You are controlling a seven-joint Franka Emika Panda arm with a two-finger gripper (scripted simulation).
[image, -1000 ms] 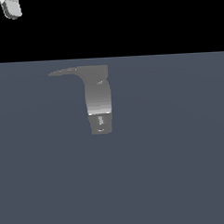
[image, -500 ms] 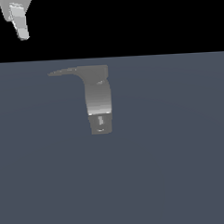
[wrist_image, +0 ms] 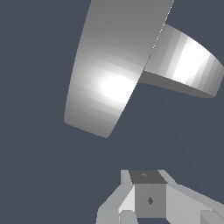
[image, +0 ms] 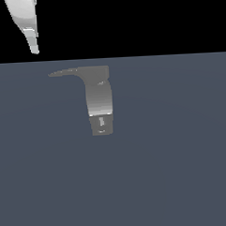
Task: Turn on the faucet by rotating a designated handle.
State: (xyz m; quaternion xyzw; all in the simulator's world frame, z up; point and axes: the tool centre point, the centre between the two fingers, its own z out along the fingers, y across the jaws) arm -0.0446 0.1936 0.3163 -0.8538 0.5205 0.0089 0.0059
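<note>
The grey faucet [image: 100,99] stands upright on its darker base block [image: 102,125] in the middle of the exterior view. Its thin flat handle [image: 68,72] projects from the column's top toward the exterior view's left and tapers to a point. My gripper [image: 34,48] hangs above and to the left of the handle's tip, apart from it. Its fingers look pressed together with nothing between them. In the wrist view the faucet [wrist_image: 111,83] fills the upper part as broad shaded grey bands, ahead of the gripper [wrist_image: 148,186]. I cannot tell which band is the handle.
A flat dark blue-grey floor [image: 183,167] spreads around the faucet. Behind it the background is black.
My gripper has come down from the top left corner of the exterior view, showing more of itself and ending nearer the handle's tip. The faucet and handle have not moved.
</note>
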